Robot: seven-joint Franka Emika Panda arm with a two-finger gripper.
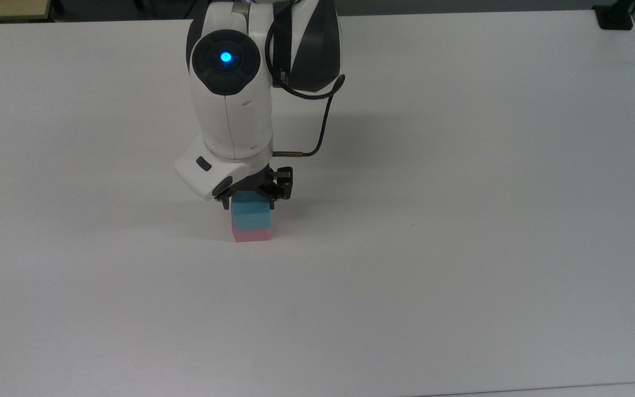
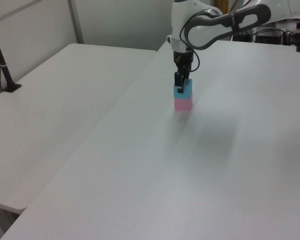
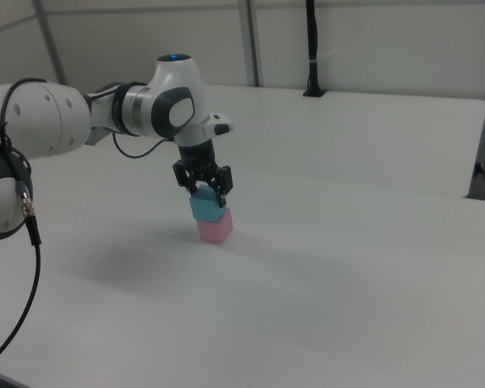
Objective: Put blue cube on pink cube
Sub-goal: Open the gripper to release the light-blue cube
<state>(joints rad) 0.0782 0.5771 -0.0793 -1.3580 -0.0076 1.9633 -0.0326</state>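
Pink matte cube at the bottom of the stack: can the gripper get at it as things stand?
Probably not directly. The small sky-blue matte cube sits on the pink matte cube, and the gripper is at the blue one, blocking a top-down approach.

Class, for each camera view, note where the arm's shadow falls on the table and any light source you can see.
Top view: a blue light glows on the arm; soft shadow up-right of the blue cube. Left view: faint shadow toward the camera. Right view: dim patch left of the pink cube.
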